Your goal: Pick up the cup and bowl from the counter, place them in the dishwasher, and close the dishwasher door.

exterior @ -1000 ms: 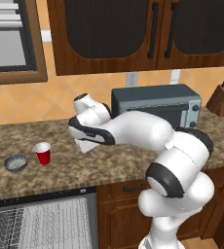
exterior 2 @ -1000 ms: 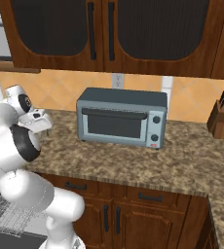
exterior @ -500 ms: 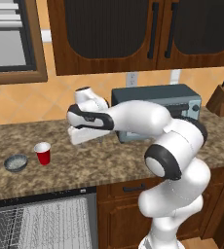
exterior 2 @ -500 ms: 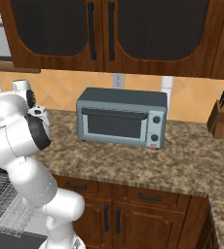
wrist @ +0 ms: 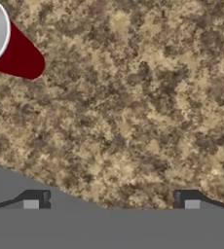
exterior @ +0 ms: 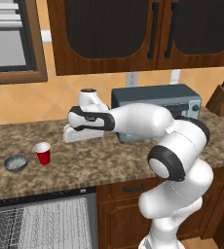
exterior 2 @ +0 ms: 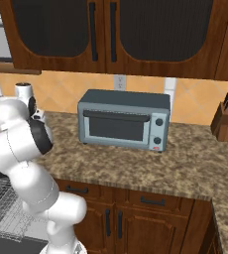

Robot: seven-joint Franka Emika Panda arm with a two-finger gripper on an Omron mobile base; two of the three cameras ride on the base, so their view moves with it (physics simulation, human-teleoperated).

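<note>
Nothing of the task is finished, judging by how things lie. The cup (exterior: 43, 153) and the bowl (exterior: 15, 163) both stand on the table (exterior: 109, 160), and the dishwasher (exterior: 41, 221) below them is open with its white rack (exterior: 36, 228) bare of either. The dishwasher door itself cannot be made out here, so all that can be said is that the rack is exposed.

The tool (wrist: 111, 200) hangs above the table with its jaws spread wide and nothing between them. In the hand view its two tips frame bare speckled stone, and the cup (wrist: 14, 48) sits well off to the upper left corner of that view, not between the tips. From the left base view the cup lies beyond the tool, lower and further out along the table, and the bowl stands just past the cup, close beside it but apart from it.

What is left, as I judge it: reach the cup, grip it, carry it down to the rack, do the same with the bowl, then shut the door. That is the whole job.

Counted: one red cup, one grey bowl, one open dishwasher, one toaster oven (exterior 2: 123, 124) behind the arm, one knife block (exterior 2: 224, 122) at the far end
</note>
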